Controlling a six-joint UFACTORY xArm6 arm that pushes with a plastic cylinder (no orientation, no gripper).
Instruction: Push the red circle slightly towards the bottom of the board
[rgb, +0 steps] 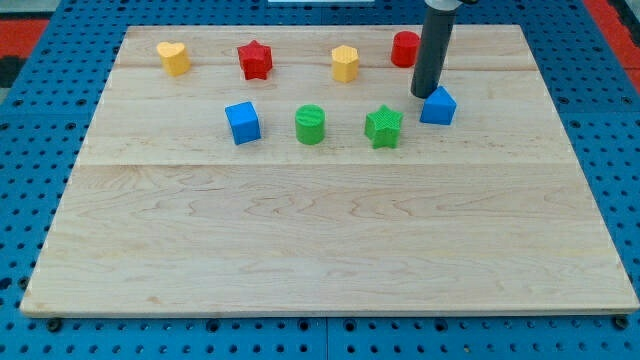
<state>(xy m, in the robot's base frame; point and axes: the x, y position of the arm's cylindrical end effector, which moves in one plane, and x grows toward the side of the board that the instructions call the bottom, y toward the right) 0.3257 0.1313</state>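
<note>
A wooden board lies on a blue pegboard table, carrying eight small coloured blocks, all gathered in its upper half. No box, tray or bin is among them; the board alone holds everything.

Along the view's top run a yellow heart, a red star, a yellow hexagon and the red circle. A second row below holds a blue cube, a green cylinder, a green star and a blue block with a pointed top.

The red circle stands near the board's top edge, right of centre, just left of the dark rod. It is a round puck seen from above and slightly in front, so it shows no long axis and no facing direction.

The arm carries no claw, only the rod, so no spread or pinch can be told. My tip rests just below and right of the red circle, touching or nearly touching the blue block's left side.
</note>
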